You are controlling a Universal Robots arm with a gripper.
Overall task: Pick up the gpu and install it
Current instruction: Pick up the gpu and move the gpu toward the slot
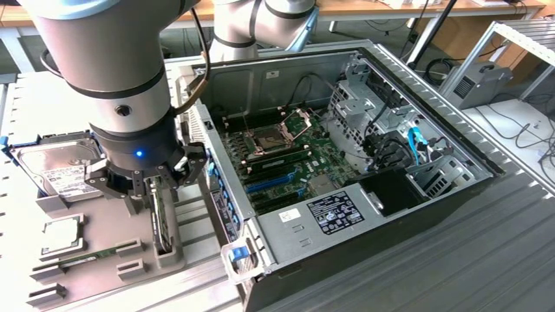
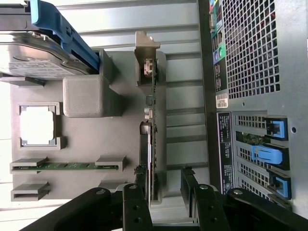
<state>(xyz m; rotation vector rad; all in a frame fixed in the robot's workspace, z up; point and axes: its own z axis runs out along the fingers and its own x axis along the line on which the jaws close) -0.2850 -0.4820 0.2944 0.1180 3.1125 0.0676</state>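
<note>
Exterior view: risk of a skewed close tilting or jamming the gpu [image 1: 162, 221] in its grey holder [image 1: 173, 260] on the desk [image 1: 485, 260], given the claw [image 1: 149, 184] spread open just above it, card standing on edge at six o'clock of the claw and at eight o'clock of the computer case [image 1: 260, 78]. Wrist view: open claw [image 2: 163, 192] straddling the gpu [image 2: 153, 139], board edge between the fingers [image 2: 137, 202] yet nearer one, hence likely uneven contact; no grip seen.

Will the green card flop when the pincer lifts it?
Probably not: the gpu looks like a stiff board with a metal bracket. Thin, so likely light. Standing on edge, it might tip outside its gray holder.
</note>
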